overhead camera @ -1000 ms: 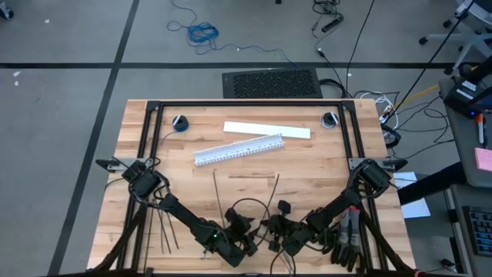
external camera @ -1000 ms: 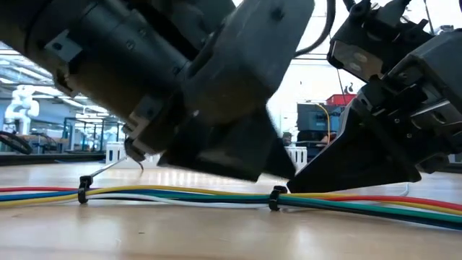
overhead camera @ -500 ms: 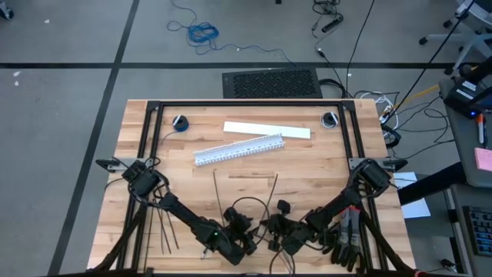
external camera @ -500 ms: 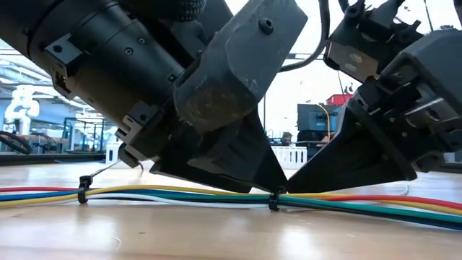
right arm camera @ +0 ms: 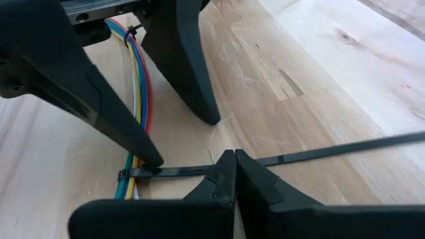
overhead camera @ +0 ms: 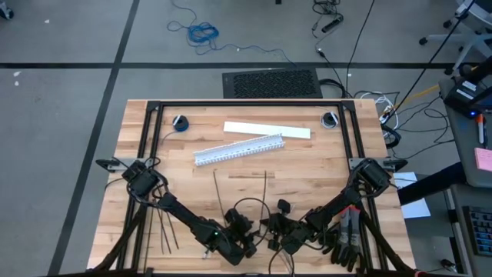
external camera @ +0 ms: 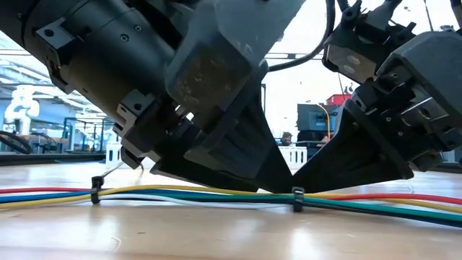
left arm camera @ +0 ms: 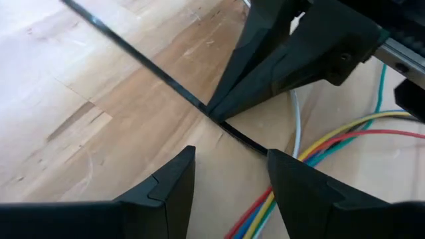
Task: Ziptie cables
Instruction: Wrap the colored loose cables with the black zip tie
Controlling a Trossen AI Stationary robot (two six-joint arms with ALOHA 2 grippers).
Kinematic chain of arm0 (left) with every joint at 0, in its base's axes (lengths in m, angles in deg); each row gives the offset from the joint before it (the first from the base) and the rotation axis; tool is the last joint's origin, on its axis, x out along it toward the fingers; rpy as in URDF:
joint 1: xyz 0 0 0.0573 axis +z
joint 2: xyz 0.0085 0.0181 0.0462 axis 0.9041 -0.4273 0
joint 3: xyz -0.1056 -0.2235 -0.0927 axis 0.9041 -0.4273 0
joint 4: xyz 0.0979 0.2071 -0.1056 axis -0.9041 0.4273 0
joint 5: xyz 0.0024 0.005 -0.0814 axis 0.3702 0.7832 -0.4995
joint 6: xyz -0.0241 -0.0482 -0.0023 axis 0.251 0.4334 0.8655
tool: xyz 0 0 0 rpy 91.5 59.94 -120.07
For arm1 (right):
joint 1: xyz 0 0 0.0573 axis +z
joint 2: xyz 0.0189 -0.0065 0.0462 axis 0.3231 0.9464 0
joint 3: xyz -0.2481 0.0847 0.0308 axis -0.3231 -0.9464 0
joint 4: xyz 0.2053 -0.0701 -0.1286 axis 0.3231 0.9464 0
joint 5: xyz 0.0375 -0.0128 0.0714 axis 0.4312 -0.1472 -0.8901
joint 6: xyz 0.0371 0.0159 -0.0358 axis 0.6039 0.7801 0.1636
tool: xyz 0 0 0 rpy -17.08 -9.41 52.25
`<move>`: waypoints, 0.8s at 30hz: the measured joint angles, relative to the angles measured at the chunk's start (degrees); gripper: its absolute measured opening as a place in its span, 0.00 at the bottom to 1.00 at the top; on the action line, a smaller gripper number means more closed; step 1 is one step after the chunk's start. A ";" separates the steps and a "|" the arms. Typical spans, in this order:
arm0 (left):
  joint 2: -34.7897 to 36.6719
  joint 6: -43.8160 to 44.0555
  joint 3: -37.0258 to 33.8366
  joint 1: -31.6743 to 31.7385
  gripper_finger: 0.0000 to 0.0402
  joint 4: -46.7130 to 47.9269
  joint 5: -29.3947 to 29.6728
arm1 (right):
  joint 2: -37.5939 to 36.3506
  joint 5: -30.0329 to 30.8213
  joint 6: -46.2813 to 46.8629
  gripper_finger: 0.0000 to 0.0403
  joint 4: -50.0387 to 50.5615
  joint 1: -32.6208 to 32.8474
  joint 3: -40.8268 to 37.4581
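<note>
Black plastic ziptie strip is pinched by the right end effector, pulling it snug around the multicoloured cables; the left end effector stands open beside them.

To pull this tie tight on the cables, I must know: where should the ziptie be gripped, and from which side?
Grip the ziptie by its long free tail, beyond the right gripper, which is shut on it beside the cables. The tail lies flat and straight, so come from above, jaws across its thin width.
</note>
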 joint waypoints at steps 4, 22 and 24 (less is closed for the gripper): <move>0.00 -0.20 0.02 -0.05 0.46 -0.42 -0.47 | 0.00 0.03 0.00 0.00 0.08 0.00 -0.03; 0.03 -24.11 -0.13 1.49 0.46 -0.46 4.71 | 0.07 -0.60 0.09 0.00 0.29 -0.04 -0.09; 0.04 -25.93 -0.18 1.81 0.46 -1.88 4.86 | 0.07 -0.75 0.20 0.00 0.32 -0.02 -0.09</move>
